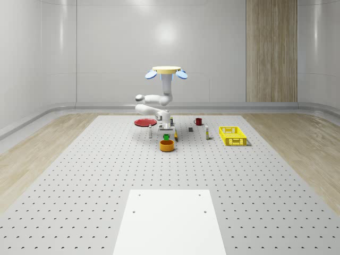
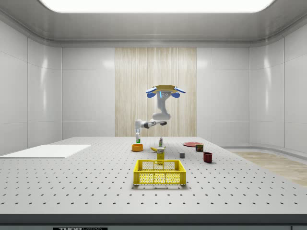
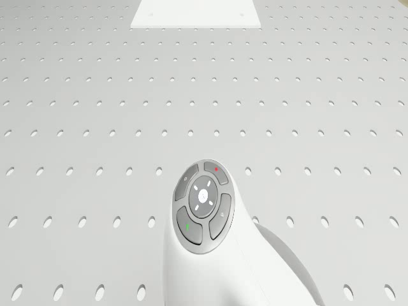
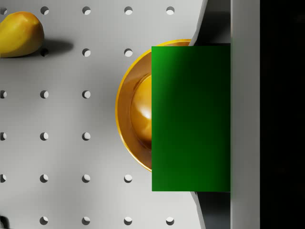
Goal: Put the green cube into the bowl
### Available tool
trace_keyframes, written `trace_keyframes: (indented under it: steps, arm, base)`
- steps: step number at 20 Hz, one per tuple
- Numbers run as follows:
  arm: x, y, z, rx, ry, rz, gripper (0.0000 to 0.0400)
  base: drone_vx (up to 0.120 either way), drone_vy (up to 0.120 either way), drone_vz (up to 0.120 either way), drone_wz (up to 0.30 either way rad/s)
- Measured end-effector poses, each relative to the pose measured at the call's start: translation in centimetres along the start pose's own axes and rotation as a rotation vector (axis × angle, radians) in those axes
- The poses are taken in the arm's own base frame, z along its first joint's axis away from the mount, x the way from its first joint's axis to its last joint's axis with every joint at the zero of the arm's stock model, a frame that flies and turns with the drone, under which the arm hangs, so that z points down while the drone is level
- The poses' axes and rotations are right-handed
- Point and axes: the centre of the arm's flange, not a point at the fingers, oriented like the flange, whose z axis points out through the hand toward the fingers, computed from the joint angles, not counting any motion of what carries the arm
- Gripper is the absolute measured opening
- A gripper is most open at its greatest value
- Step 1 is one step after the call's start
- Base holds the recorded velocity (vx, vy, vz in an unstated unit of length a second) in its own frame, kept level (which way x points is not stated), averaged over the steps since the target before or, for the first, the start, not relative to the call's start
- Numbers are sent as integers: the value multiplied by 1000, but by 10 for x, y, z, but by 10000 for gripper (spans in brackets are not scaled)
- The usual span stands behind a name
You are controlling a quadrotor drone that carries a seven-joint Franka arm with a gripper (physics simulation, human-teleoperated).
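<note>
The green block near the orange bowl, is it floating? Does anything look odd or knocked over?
Nothing stands out. The green cube is not floating: the claw holds it just above the bowl. Nothing looks spilled.

A wide grey perforated table [image 1: 95, 175] carries everything. A white rectangular sheet [image 1: 170, 223] lies flat at its near edge in the whole-scene view. Toward the middle sits an orange bowl [image 1: 167, 145], with a yellow fruit [image 4: 19, 33] on the surface nearby. A red plate [image 1: 144, 122] and a dark red mug [image 1: 198, 121] rest farther back, well apart. A yellow slatted crate [image 1: 232, 135] stands toward the whole-scene view's right.
</note>
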Motion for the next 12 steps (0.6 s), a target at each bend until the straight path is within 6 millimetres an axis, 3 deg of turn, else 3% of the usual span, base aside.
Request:
trace_keyframes:
  steps: [12]
  arm:
    - [0, 0, 55, 0, 0, 0, 251]
  base:
    - [0, 0, 0, 0]
